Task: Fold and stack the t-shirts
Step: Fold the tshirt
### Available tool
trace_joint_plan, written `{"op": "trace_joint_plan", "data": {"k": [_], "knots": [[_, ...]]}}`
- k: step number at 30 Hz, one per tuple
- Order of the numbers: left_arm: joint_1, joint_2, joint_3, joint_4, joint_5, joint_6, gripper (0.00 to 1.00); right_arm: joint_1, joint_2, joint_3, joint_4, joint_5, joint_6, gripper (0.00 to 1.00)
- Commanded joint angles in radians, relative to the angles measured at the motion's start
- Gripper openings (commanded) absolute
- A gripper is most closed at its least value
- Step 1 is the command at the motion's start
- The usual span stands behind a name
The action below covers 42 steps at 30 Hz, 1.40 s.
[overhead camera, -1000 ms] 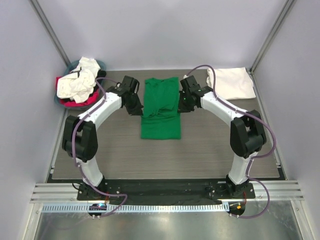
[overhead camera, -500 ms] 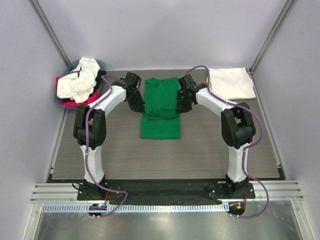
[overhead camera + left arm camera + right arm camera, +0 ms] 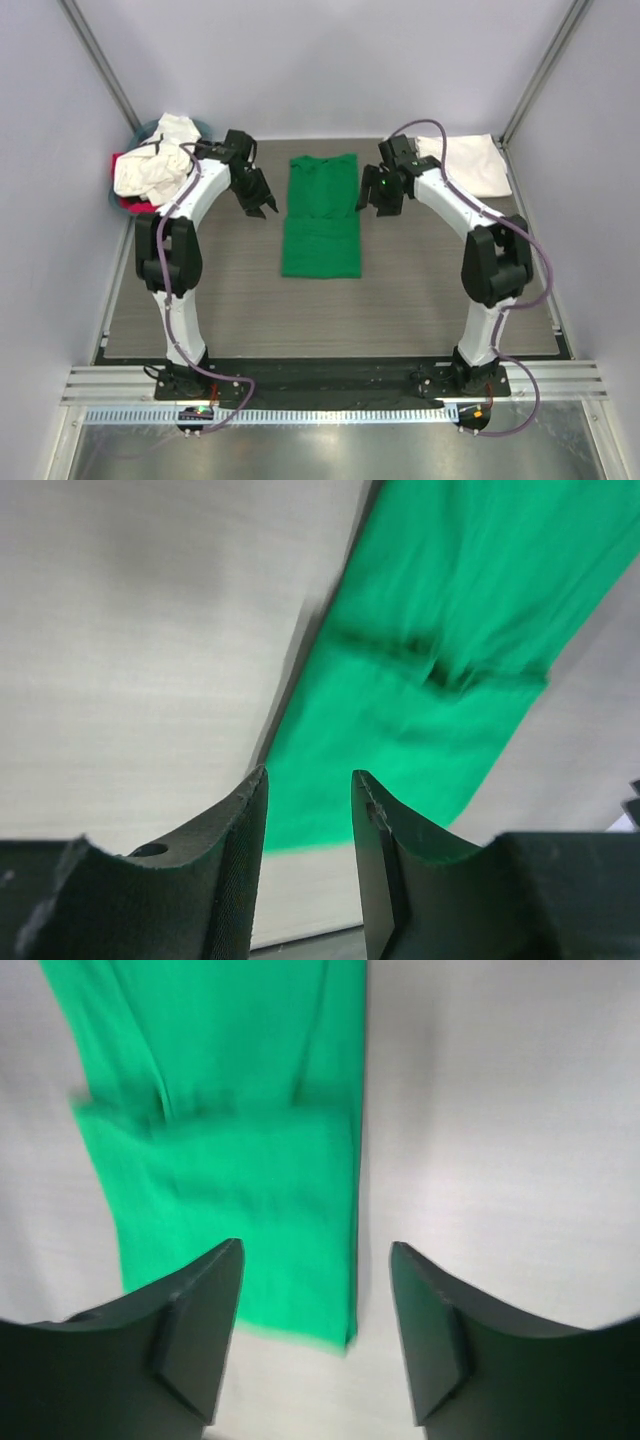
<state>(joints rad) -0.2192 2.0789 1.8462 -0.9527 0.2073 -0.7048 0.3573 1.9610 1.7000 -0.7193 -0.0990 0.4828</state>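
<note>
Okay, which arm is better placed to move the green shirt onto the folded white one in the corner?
Probably the right. The folded white t-shirt lies at the far right corner, close to the right gripper; the left gripper is across the green t-shirt from it.

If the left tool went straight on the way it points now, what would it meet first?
The left tool would most likely land on the green shirt, close to its edge on the table; depth is hard to judge.
</note>
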Motion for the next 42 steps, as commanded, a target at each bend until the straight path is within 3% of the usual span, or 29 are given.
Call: {"op": "trace_joint_plan", "data": {"k": [1,4,7,14,33,39,42], "knots": [[-0.029,-0.179,-0.187,0.084,0.035,-0.002,0.4,0.043,-0.186,-0.218,0.107,-0.088,0.049,0.65],[-0.065,-0.288,-0.364,0.158,0.032,-0.025,0.36,0.112,-0.246,-0.359,0.199,-0.154,0.089,0.57],[-0.114,-0.365,-0.496,0.232,0.029,-0.062,0.34,0.173,-0.258,-0.43,0.263,-0.211,0.126,0.39],[-0.186,-0.385,-0.671,0.379,0.058,-0.137,0.28,0.218,-0.186,-0.52,0.363,-0.26,0.159,0.29],[-0.197,-0.305,-0.857,0.493,-0.031,-0.121,0.19,0.173,-0.14,-0.781,0.4,-0.166,0.042,0.26],[-0.22,-0.344,-0.881,0.427,-0.146,-0.091,0.17,0.174,-0.201,-0.832,0.365,-0.17,0.025,0.35],[-0.229,-0.373,-0.903,0.405,-0.175,-0.081,0.17,0.174,-0.252,-0.83,0.281,-0.064,-0.009,0.4]]}}
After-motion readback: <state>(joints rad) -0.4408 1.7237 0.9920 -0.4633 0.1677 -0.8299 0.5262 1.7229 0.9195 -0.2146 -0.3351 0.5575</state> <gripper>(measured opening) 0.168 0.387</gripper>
